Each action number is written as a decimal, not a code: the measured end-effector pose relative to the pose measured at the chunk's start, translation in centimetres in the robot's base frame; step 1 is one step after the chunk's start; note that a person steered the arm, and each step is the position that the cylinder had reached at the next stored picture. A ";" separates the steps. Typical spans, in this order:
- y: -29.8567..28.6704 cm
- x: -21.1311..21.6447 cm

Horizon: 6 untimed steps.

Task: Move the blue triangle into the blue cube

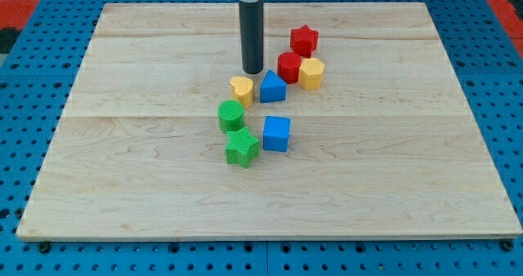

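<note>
Blocks sit clustered near the middle of the wooden board [122,186], which lies on a blue pegboard surface [24,104]. Furthest toward the view's left is the green cylinder [231,114], with the green star [242,148] just below it, the two nearly touching. Just right of and above the cylinder lies the yellow heart-like block [242,89]. My tip [252,70] rests on the board just above that yellow block and just up-left of the blue triangle [273,87], apart from both; the rod carries no jaws, so nothing is clasped. The blue triangle stands between the yellow block and the red cylinder [289,67]. The blue cube [277,134] sits below the triangle, a clear gap between them. Rightmost are the yellow hexagon [311,73], touching the red cylinder, and the red star [304,41] above.
</note>
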<state>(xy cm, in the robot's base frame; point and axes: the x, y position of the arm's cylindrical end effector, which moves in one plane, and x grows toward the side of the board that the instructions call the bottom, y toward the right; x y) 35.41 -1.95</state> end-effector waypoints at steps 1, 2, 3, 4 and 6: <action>3.0 1.5; 5.7 1.4; 9.5 -0.9; 11.4 -1.0; 14.9 1.7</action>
